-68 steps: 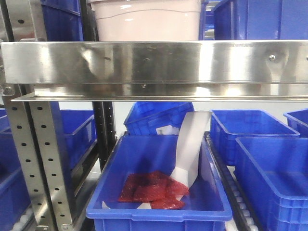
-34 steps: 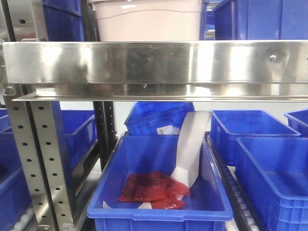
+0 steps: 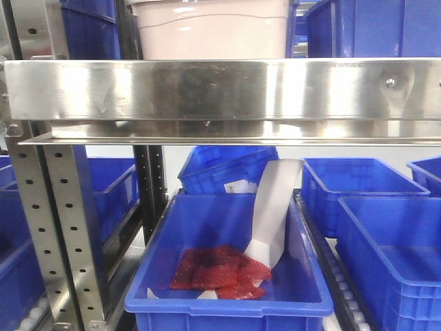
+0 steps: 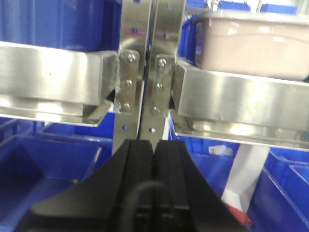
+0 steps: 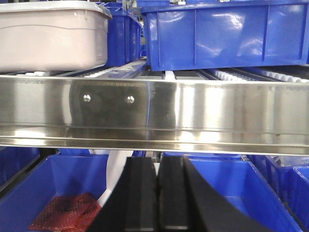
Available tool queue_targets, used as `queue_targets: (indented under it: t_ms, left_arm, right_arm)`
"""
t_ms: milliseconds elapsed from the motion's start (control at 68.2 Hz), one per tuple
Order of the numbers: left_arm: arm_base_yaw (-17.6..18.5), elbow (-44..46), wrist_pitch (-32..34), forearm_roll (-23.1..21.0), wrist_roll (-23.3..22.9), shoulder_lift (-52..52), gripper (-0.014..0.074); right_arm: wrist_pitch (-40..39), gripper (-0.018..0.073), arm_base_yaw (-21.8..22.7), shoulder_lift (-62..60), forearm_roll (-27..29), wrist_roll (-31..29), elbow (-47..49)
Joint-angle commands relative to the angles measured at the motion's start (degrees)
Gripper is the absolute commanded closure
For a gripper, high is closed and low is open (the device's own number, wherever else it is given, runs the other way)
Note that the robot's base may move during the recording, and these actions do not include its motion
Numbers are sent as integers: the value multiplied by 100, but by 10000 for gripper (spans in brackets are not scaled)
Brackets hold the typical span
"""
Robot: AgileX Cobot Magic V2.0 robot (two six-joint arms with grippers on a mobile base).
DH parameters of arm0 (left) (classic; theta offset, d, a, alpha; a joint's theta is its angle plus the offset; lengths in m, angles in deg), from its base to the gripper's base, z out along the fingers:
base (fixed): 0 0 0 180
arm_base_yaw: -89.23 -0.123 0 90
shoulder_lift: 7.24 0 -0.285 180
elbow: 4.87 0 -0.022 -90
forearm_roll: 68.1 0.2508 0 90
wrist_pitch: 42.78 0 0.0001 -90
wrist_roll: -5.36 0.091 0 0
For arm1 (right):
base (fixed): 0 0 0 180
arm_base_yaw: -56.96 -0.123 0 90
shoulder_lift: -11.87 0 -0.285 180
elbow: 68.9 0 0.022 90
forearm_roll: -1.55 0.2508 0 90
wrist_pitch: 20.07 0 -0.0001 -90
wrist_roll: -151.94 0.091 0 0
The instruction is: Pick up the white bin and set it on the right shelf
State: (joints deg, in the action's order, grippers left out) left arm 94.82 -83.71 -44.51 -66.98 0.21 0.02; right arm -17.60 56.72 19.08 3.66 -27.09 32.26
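The white bin [image 3: 210, 27] stands on the right shelf [image 3: 220, 89], behind its shiny front rail. It also shows at the upper right of the left wrist view, white bin [image 4: 253, 43], and at the upper left of the right wrist view, white bin [image 5: 50, 38]. My left gripper [image 4: 154, 145] is shut and empty, below the rail, in front of the perforated posts [image 4: 145, 72]. In the right wrist view my right gripper [image 5: 157, 162] is shut with nothing in it, just under the shelf rail [image 5: 193, 113].
A blue crate [image 3: 227, 276] below holds red mesh bags [image 3: 220, 272] and a white scoop [image 3: 275, 207]. More blue crates [image 3: 386, 234] stand to the right and left. A blue crate [image 5: 222, 34] sits on the shelf beside the bin.
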Motion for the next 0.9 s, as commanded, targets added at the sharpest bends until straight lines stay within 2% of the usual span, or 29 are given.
queue_targets:
  t_ms: [0, 103, 205, 880]
  left_arm:
    - [125, 5, 396, 18, -42, -81, 713]
    - [177, 5, 396, -12, -29, -81, 713]
    - [165, 5, 480, -341, 515, -81, 713]
    - [165, 5, 382, -256, 515, -81, 713]
  right_arm:
    - [-485, 484, 0, -107, -75, -13, 0]
    - [-485, 484, 0, -107, -75, -13, 0]
    - [-485, 484, 0, -107, -75, -13, 0]
    - [-485, 484, 0, -107, -75, -13, 0]
